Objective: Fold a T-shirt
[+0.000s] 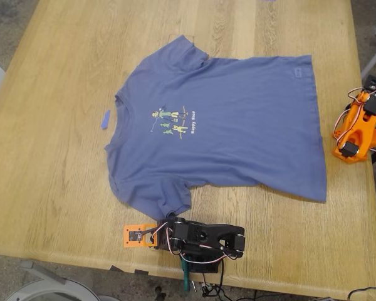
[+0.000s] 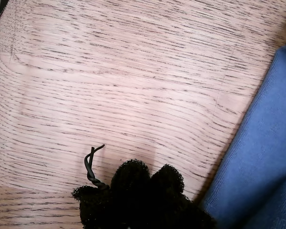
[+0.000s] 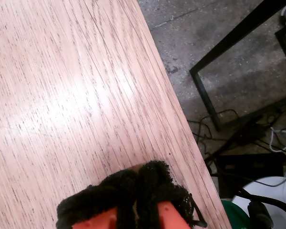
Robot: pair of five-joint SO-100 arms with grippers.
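Exterior view: the slate-blue short-sleeved cotton T-shirt [image 1: 232, 122] lies spread flat on the light wooden table [image 1: 62, 188], a small blue scrap [image 1: 105, 119] just beside its collar. First wrist view: my first gripper [image 2: 145, 183], black-padded jaws together and empty, hangs over bare wood near the shirt's edge. Second wrist view: my second gripper [image 3: 138, 188], orange with black padding, is closed on nothing, over the table's edge.
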